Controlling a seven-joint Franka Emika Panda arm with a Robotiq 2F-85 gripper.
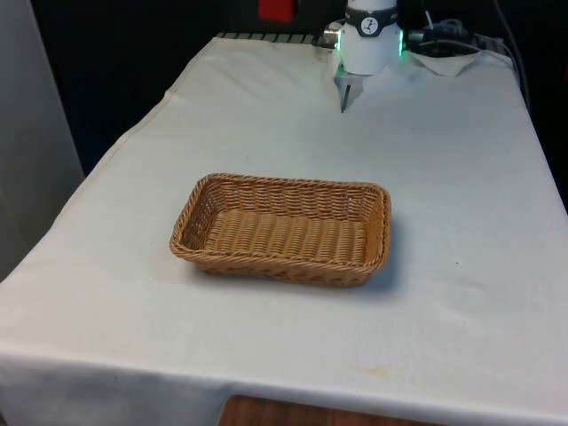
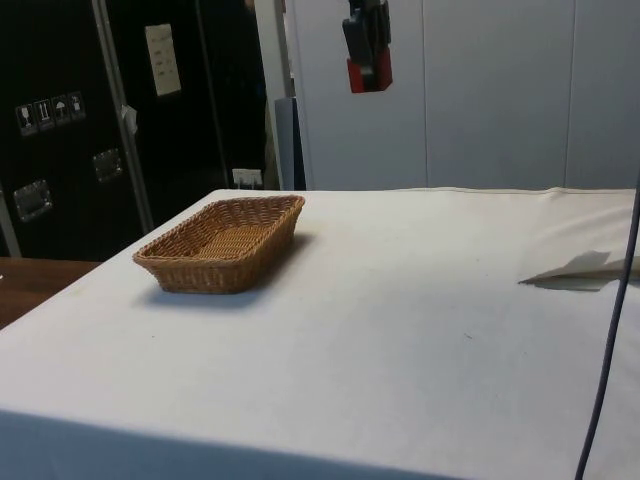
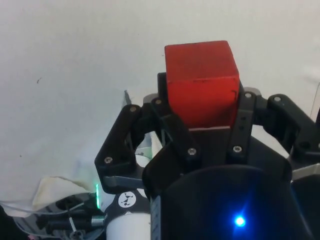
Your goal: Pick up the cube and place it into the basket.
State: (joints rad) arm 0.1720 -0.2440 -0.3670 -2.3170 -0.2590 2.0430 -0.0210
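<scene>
The wrist view shows the pincer [image 3: 202, 117] clamped on the red cube [image 3: 201, 82], its black fingers [image 3: 246, 117] pressed against the cube's sides, white cloth behind; the side view shows the same pincer [image 2: 368, 60] high in the air with the cube [image 2: 369, 72] at its tip, well above the tabletop [image 2: 400, 300] and beyond the wicker basket [image 2: 222, 243]; in the front view the cube [image 1: 276, 9] is cut off by the upper edge, a red patch against the dark curtain; the basket [image 1: 282, 228] sits mid-tabletop, nothing in it.
</scene>
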